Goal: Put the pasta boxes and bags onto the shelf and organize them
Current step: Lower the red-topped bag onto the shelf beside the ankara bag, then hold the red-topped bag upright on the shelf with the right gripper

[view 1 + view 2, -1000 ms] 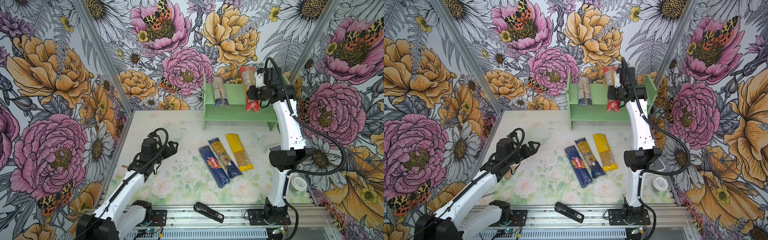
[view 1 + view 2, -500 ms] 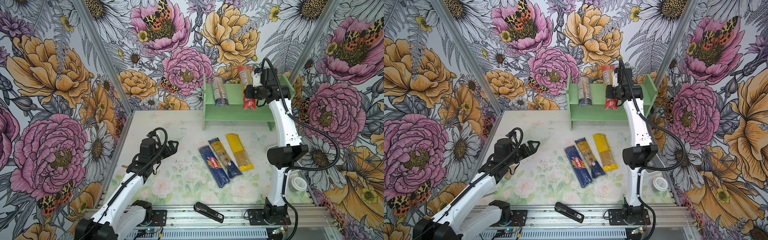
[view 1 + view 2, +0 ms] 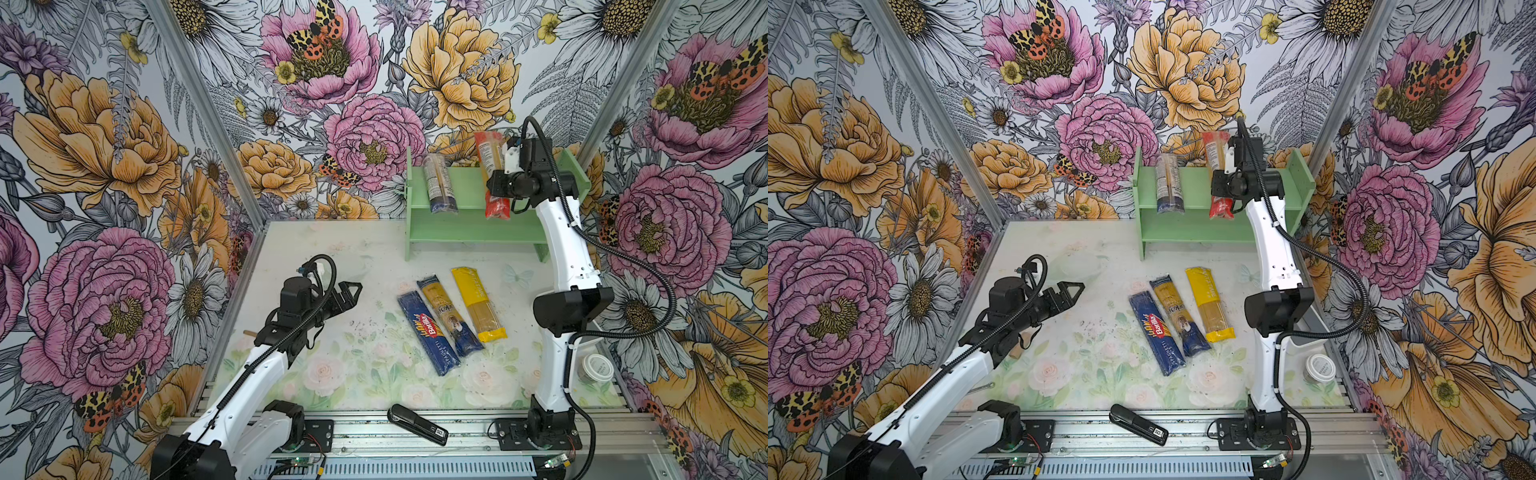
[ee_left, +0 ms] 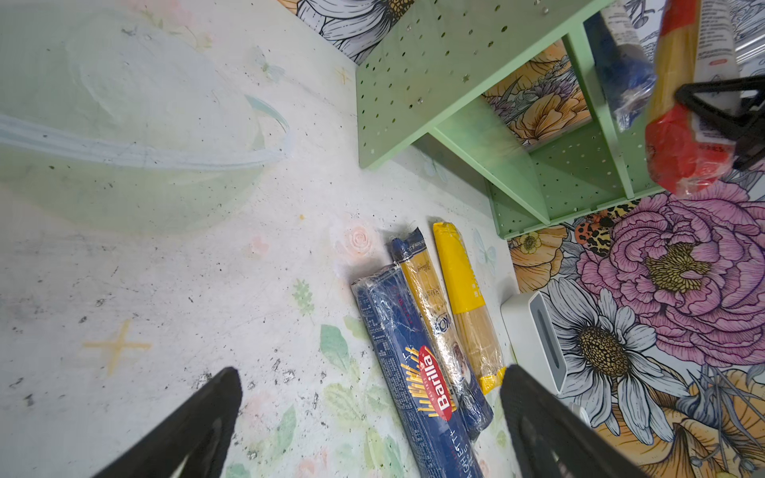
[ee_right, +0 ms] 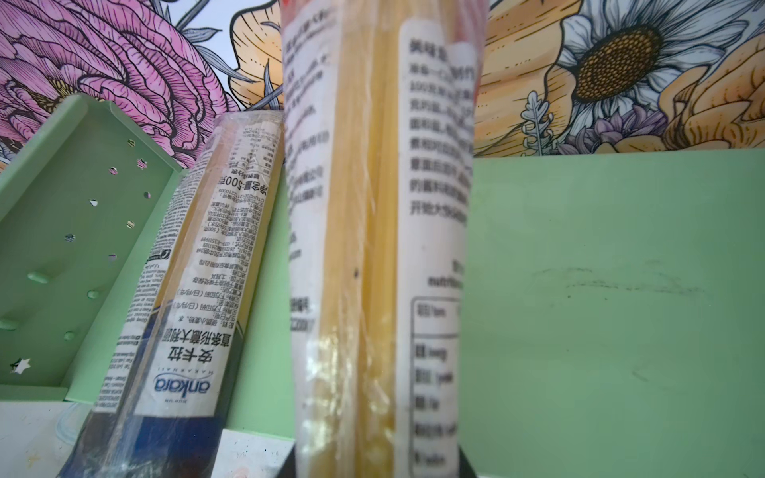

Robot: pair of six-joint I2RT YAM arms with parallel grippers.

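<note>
Currently, the red-ended clear pack (image 3: 487,151) is gripped tight by the right gripper (image 3: 496,187) at the top tier of the shelf (image 3: 465,187), near the dark-blue labelled pack (image 3: 439,183), while the left gripper (image 3: 352,292) is seen with jaws apart above the table (image 3: 332,249).

Bright even light, soft shadows; blurry foreground in right wrist view.

a black stapler (image 3: 417,424) lies across the metal rail (image 3: 361,432) at the near edge, right of centre. a white-lidded jar (image 3: 597,368) stands in the near right corner, and a white box (image 4: 534,339) sits by the right wall.
</note>
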